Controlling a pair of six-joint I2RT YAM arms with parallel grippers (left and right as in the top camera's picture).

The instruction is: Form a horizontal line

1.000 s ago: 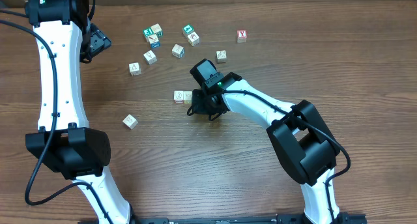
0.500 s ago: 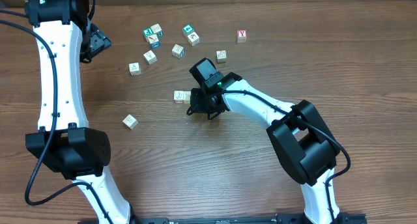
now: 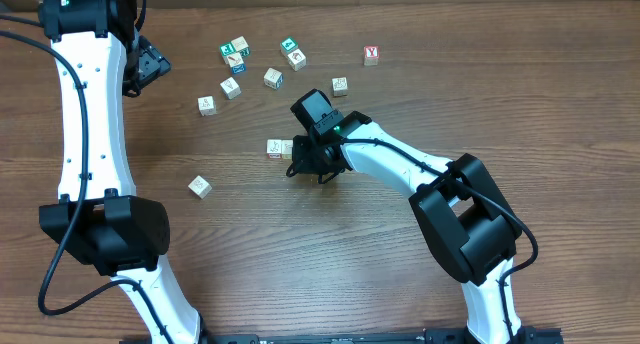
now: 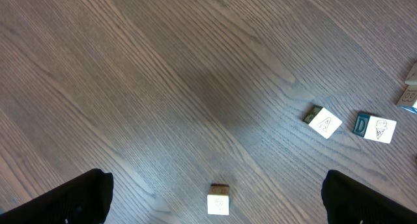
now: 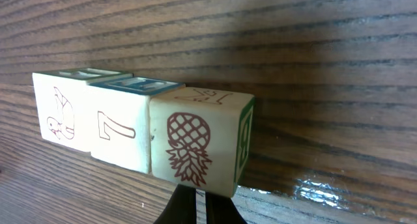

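Three-cube row [image 5: 120,136], reading bird, "7", pineapple, lies mid-table with faces touching and its long axis left-right. Right gripper [image 5: 197,208], pinched shut on nothing, sits just before the pineapple cube [image 5: 195,149] at the row's right end. Left gripper [image 3: 150,64] gapes wide, well apart — right arm nearer.
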